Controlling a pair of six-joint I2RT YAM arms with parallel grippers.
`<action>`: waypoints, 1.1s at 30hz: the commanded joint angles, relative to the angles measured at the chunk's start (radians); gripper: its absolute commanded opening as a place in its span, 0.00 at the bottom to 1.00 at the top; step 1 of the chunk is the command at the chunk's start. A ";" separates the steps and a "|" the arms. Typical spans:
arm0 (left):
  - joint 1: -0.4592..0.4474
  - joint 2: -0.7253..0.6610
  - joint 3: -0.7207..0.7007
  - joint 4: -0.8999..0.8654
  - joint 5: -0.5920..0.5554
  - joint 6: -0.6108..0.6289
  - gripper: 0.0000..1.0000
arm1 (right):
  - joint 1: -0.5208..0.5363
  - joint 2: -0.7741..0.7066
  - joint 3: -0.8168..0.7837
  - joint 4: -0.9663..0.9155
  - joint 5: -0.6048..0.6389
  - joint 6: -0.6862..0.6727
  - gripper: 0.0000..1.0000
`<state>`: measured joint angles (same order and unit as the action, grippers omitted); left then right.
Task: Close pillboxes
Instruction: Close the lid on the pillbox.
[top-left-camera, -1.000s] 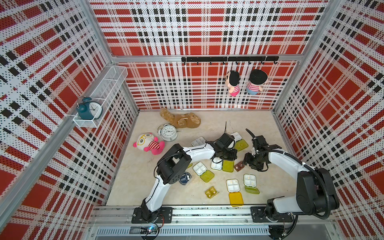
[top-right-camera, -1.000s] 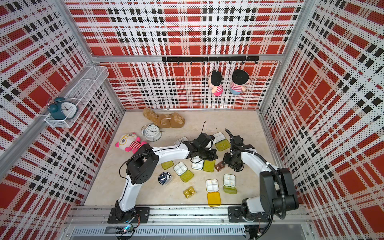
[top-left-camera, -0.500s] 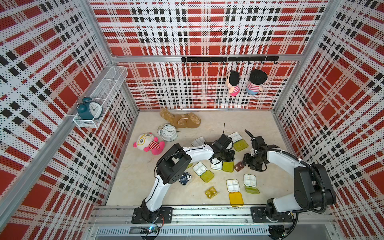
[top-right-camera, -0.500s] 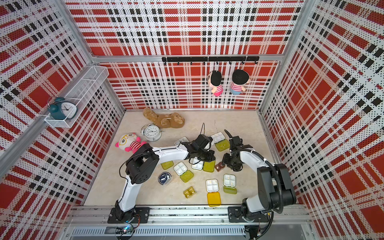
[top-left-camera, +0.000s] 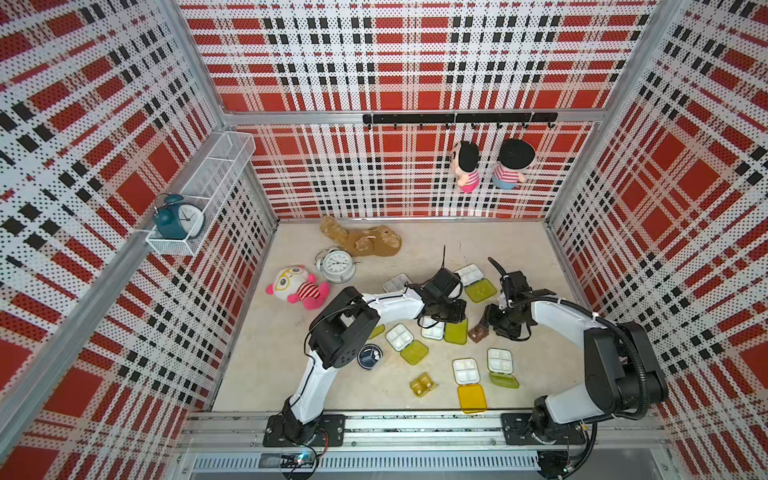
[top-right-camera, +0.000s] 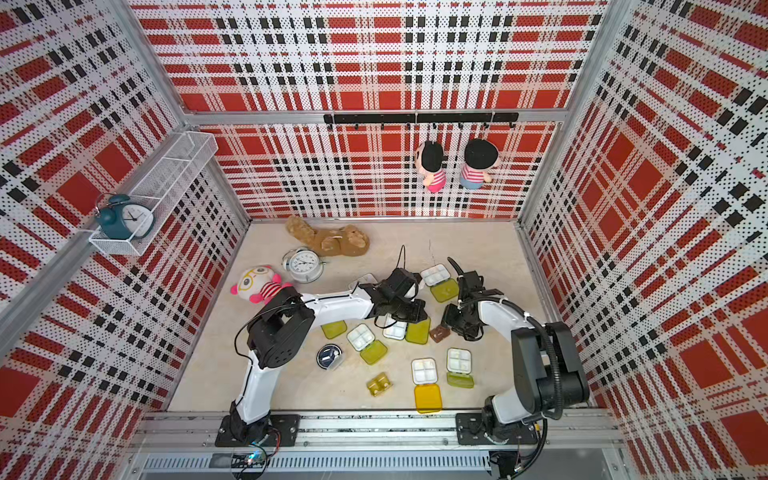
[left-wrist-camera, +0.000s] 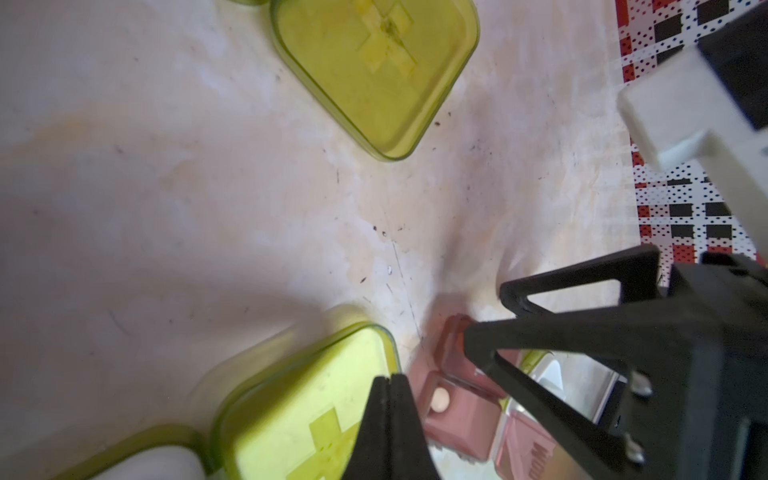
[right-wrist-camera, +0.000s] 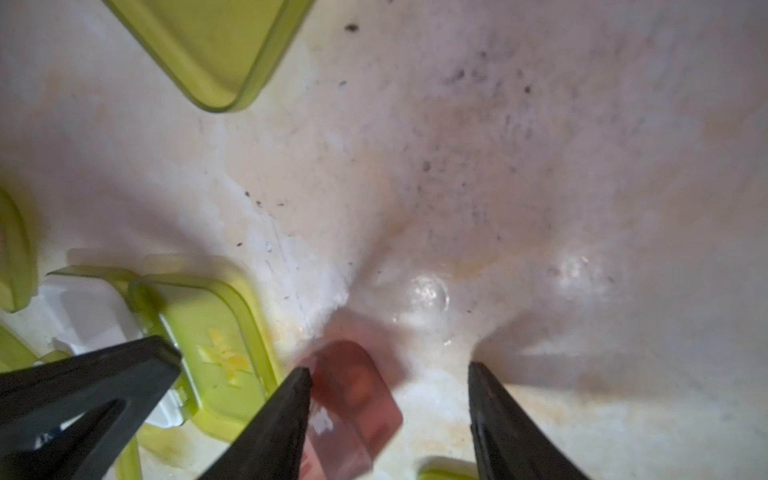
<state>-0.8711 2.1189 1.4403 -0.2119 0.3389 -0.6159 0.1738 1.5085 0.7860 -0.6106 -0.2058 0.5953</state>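
Collision risk: left gripper, fingers pressed together above lime-lidded pillbox, crowds right gripper, fingers spread astride brown pillbox, which may skid.

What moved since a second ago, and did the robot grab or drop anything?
Hardly anything. The left gripper, shut, crept slightly to the robot's left above the green-lidded pillbox. The right arm's elbow swung a little inward, while the right gripper stayed open over the small brown pillbox. Nothing was grabbed or let go. Everything else stayed put.
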 joint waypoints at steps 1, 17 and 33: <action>0.004 -0.049 -0.014 0.006 -0.006 0.021 0.00 | -0.005 0.016 -0.020 -0.022 0.029 0.003 0.62; 0.003 -0.041 0.026 0.005 -0.008 0.016 0.00 | -0.005 -0.197 0.080 -0.187 0.035 -0.013 0.68; 0.003 -0.006 0.076 0.006 0.009 0.007 0.00 | 0.125 -0.389 -0.058 -0.344 -0.004 0.044 0.76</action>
<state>-0.8703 2.1040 1.4940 -0.2108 0.3374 -0.6167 0.2771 1.1076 0.7437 -0.9417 -0.2089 0.6113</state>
